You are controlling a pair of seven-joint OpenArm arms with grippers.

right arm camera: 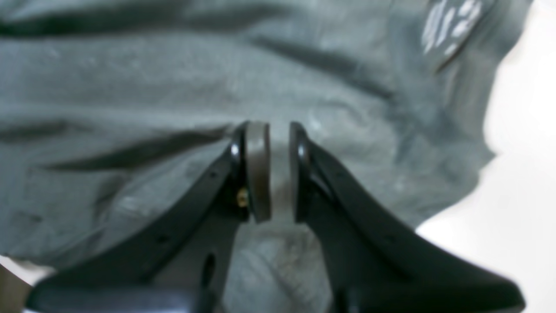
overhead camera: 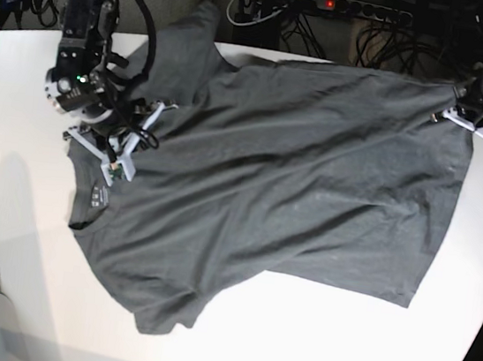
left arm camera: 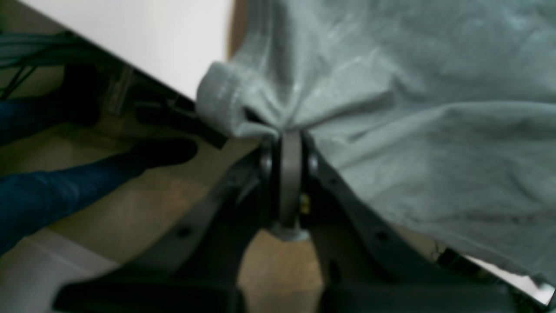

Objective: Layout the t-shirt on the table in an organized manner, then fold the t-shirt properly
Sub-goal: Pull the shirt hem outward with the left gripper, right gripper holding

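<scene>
Right wrist: unreadable neck label [right arm camera: 451, 26].

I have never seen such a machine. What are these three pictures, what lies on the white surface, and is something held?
This is a robot with two arms. The base view looks down on a white table where a dark grey t-shirt is spread. The other two pictures come from cameras on the wrists. The left gripper has its jaws shut on the shirt's hem, at the table's edge. The right gripper, near the collar, holds nothing between its nearly closed jaws. A neck label shows inside the collar.
</scene>
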